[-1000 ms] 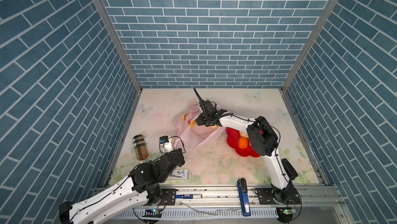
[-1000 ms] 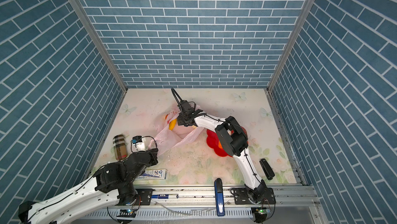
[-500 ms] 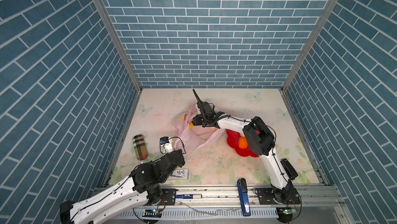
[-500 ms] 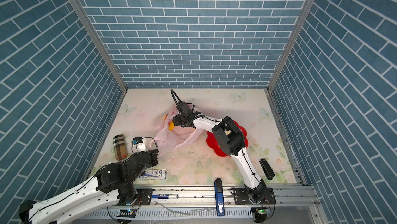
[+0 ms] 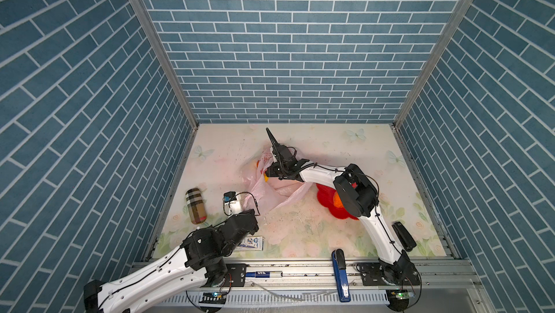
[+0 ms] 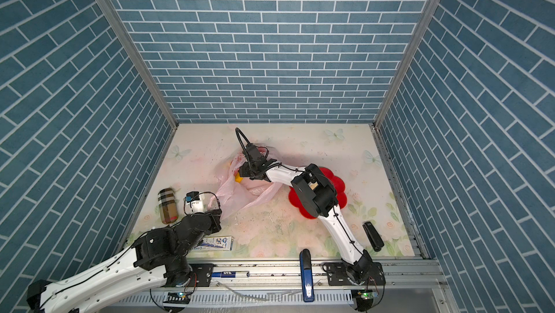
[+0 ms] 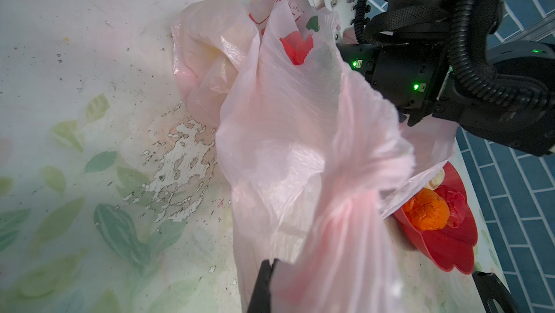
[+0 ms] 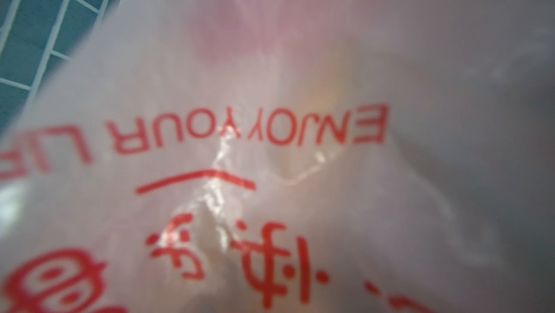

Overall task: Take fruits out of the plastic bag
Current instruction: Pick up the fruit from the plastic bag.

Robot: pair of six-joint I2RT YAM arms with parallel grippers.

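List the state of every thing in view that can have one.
plastic bag, crumpled, lying down, fruit inside it.
left gripper, shut on the plastic bag.
right gripper, reached into the bag's mouth; jaws hidden.
red plate, upright, holding fruit.
orange fruit, out, on the plate.
red fruit, out, on the plate.
yellow fruit, inside the bag.

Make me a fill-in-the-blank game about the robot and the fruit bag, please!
1. The left end effector pinches the pale ___ plastic bag.
2. Red lettering on the bag reads "ENJOY ___" before its last word.
3. The orange fruit sits on a ___ flower-shaped plate.

Missing words: pink; YOUR; red.
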